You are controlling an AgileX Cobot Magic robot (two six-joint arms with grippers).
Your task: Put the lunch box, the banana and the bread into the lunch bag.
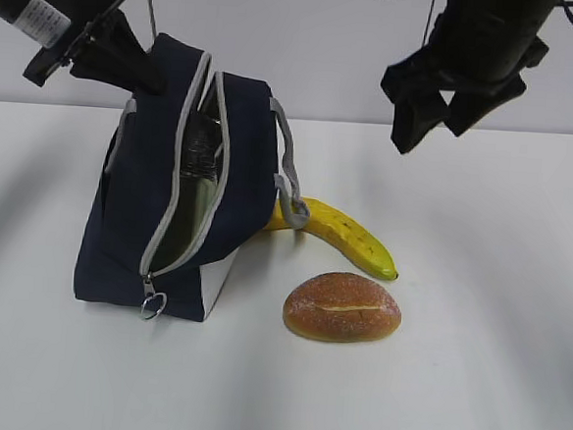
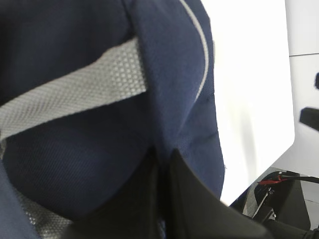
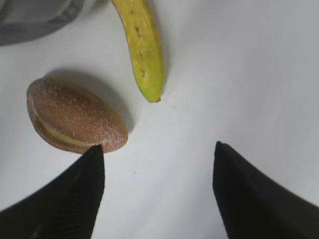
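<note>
Navy lunch bag (image 2: 75, 164) fabric sits pinched in your closed left gripper (image 2: 162, 164). Your right gripper (image 3: 157, 184) hangs wide, empty; bread (image 3: 75, 122) lies on the table below, banana (image 3: 142, 50) beyond. Likely next: grab the bread.

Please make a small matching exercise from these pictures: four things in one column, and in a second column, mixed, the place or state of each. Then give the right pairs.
Column one:
1. lunch bag
2. banana
3. bread
4. right tool

Column two:
A. open, up in the air, holding nothing
B. lies on the table in front of the banana, slit facing up
C. unzipped, its top gripped by the shut left tool
D. lies on the table, one end hidden behind the bag

Right pairs: 1-C, 2-D, 3-B, 4-A
</note>
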